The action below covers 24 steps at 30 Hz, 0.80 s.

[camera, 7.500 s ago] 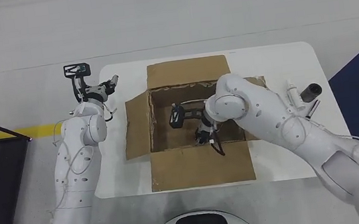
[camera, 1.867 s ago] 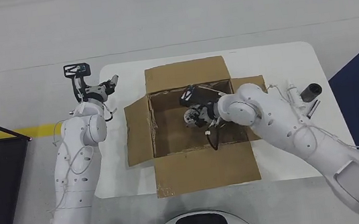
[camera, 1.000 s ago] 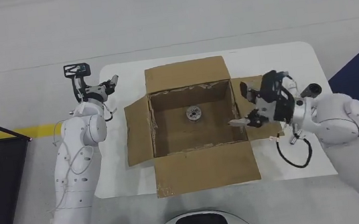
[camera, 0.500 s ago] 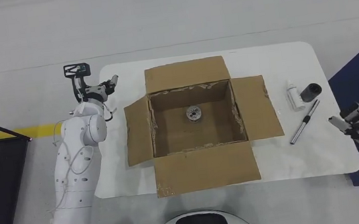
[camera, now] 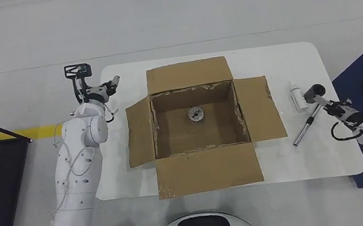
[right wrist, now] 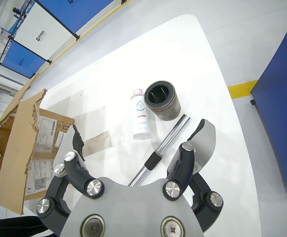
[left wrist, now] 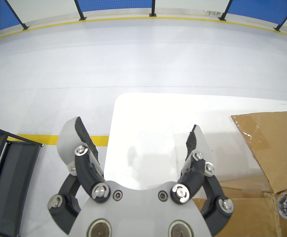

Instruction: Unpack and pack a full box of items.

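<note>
Jaws wide, the right gripper (right wrist: 139,130) hovers over the unpacked steel rod (right wrist: 168,139), bottle (right wrist: 140,114) and bearing sleeve (right wrist: 162,102); one round part (camera: 196,114), perhaps a flange, lies in the cardboard box (camera: 202,168). The left gripper (left wrist: 136,124), also wide, waits clear.

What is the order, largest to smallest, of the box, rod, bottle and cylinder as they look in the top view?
1. box, by far the largest
2. rod, the longest of the rest, though the thinnest
3. bottle
4. cylinder, shorter than the bottle but wider, so these two are close
</note>
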Tool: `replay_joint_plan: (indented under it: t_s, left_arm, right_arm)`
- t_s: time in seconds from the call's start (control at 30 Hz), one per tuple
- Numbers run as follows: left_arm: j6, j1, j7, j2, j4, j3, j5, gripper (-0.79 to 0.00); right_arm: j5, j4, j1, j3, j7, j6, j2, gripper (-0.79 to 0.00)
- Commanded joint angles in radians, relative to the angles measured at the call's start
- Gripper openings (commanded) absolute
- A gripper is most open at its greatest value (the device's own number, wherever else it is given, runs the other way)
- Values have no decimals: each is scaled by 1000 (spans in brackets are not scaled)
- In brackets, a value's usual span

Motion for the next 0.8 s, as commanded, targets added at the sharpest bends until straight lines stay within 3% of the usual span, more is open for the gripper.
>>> replay_joint_plan:
  t_s: [0.0,0.1,0.27,0.5,0.6,0.77]
  left_arm:
    - [0,0,0,0,0,0,0,0]
    - [0,0,0,0,0,0,0,0]
    - [0,0,0,0,0,0,0,0]
    - [0,0,0,0,0,0,0,0]
    - [0,0,0,0,0,0,0,0]
    - [0,0,0,0,0,0,0,0]
  right_arm:
    - [-16,17,36,-17,2,14,-1,-52]
    - [-58,41,89,-45,5,68,-2,-111]
    - [-134,72,170,-111,15,196,-9,-120]
    - [-202,134,265,-193,34,284,-21,-151]
    - [-216,153,282,-208,29,295,-24,-237]
    - [-238,166,302,-229,30,317,-30,-311]
